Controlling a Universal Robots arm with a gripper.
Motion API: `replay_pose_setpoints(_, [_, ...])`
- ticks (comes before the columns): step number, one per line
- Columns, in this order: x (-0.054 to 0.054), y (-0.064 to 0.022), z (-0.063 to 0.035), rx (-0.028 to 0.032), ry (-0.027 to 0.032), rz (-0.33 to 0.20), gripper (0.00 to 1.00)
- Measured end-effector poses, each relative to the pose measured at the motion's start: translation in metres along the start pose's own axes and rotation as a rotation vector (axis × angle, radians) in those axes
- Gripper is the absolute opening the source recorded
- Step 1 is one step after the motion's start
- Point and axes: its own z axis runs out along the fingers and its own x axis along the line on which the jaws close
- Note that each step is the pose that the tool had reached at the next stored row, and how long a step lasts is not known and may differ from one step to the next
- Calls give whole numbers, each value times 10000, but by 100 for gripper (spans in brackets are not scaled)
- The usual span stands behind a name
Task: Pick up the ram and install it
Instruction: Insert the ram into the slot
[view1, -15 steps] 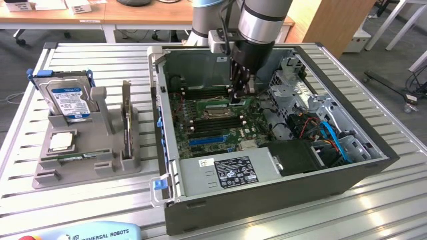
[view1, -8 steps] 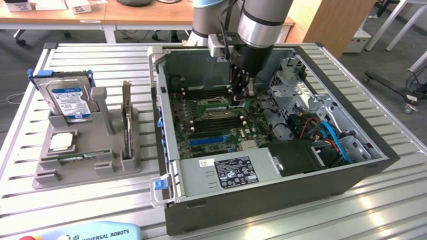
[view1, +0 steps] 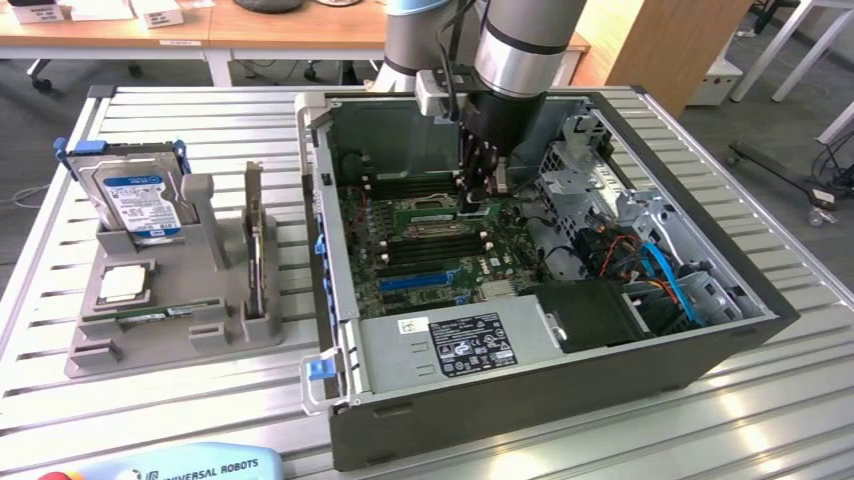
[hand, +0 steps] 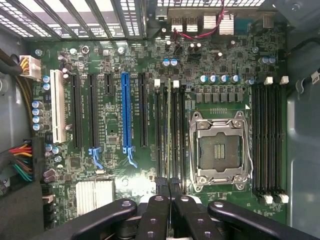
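Observation:
My gripper (view1: 477, 203) reaches down into the open computer case (view1: 561, 385), over the memory slots beside the empty processor socket (view1: 424, 212). Its black fingers (hand: 155, 215) are shut on the ram (hand: 170, 145), a thin green stick that the wrist view shows edge-on. The stick runs along the memory slots (hand: 161, 135) next to the socket (hand: 220, 150), between white end clips (hand: 175, 83). Whether it is seated in a slot or just above it, I cannot tell. My gripper (hand: 170, 202) holds it at one end.
A second bank of slots (hand: 267, 140) lies beyond the socket. A blue slot (hand: 126, 115) and black card slots sit on the other side. Outside the case, a grey holder (view1: 160, 340) carries a hard drive (view1: 134, 200), an upright card (view1: 254, 235) and a silver chip (view1: 123, 283).

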Motion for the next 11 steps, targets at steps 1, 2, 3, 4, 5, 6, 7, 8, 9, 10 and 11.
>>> replay_pose_setpoints(1, [0, 0, 1, -1, 1, -36, 11])
replay_pose_setpoints(2, [0, 0, 1, -2, 2, -73, 11])
replay_pose_setpoints(3, [0, 0, 2, -3, 3, -108, 11])
replay_pose_setpoints(4, [0, -1, 2, -4, 4, -138, 11])
replay_pose_setpoints(5, [0, -1, 2, -5, 4, -160, 11])
replay_pose_setpoints(6, [0, -1, 2, -6, 5, -164, 11])
replay_pose_setpoints(7, [0, -1, 3, -5, 5, -164, 11])
replay_pose_setpoints(8, [0, -2, 3, -5, 4, -165, 11])
replay_pose_setpoints(9, [0, -1, 4, -5, 4, -165, 11])
replay_pose_setpoints(10, [0, -2, 9, -4, -1, -166, 11])
replay_pose_setpoints(11, [0, -2, 14, -3, -1, -166, 11])
